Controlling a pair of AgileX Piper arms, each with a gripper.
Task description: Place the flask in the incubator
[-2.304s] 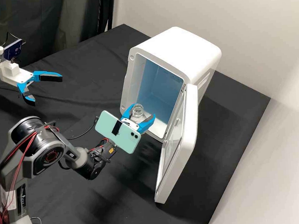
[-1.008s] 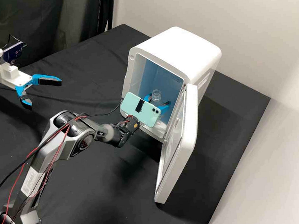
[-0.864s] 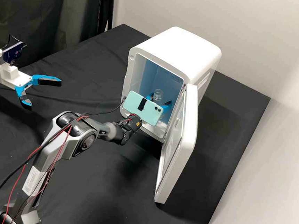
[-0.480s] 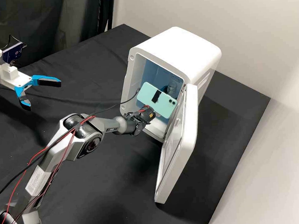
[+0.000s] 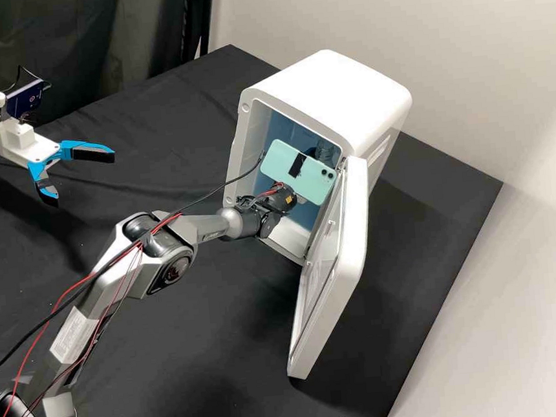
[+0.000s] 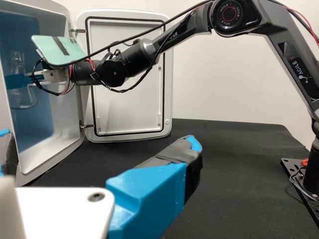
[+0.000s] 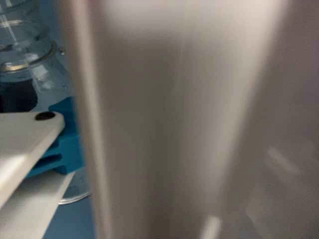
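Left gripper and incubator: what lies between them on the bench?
Nothing but bare black bench lies between the left gripper and the incubator, as the high view shows.

incubator [image 5: 339, 93]: white plastic shell, smooth, semi-gloss; blue smooth lining
flask [image 6: 22, 97]: clear glass, glossy
bench [image 5: 193, 346]: black cloth cover, matt, faintly creased

Incubator [image 5: 339, 93]: small white cabinet with a pale blue interior, standing upright on the bench [image 5: 193, 346]. Its door [image 5: 334, 262] is hinged at the right of the opening and stands wide open, with a dark seal line round the inner face.

Flask [image 6: 20, 97]: clear glass, conical, narrow neck, upright. It sits inside the chamber, well above the floor, clasped between the blue fingers of the right gripper [image 6: 17, 79].
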